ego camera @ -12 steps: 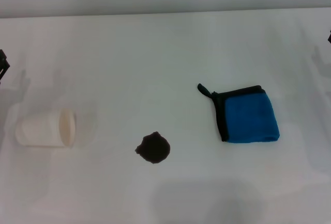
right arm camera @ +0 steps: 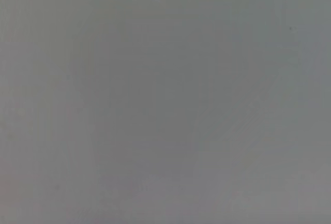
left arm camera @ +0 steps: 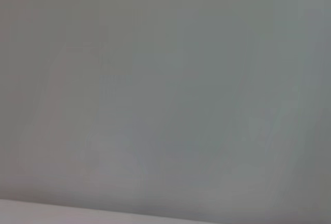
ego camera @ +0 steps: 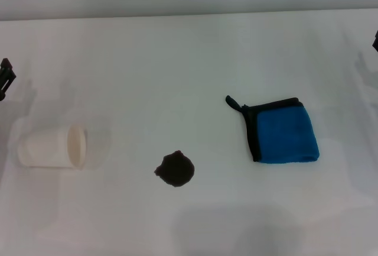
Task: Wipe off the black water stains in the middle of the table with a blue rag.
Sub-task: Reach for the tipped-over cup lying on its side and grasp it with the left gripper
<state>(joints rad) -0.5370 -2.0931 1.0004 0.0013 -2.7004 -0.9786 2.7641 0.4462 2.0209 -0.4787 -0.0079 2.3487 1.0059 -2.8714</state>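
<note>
The black water stains [ego camera: 175, 169], one ragged dark blot, sit near the middle of the white worktop [ego camera: 177, 61]. The blue rag [ego camera: 282, 132] lies folded to their right, apart from them. A white paper cup [ego camera: 53, 146] lies on its side at left. The left pincer [ego camera: 5, 78] and right pincer [ego camera: 375, 40] barely show at the edges; whether they are apart or together, I cannot tell.

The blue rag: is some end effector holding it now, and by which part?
No. The blue rag lies free on the table, beside the black water stains. The left end effector and right end effector sit at the table's far sides.
</note>
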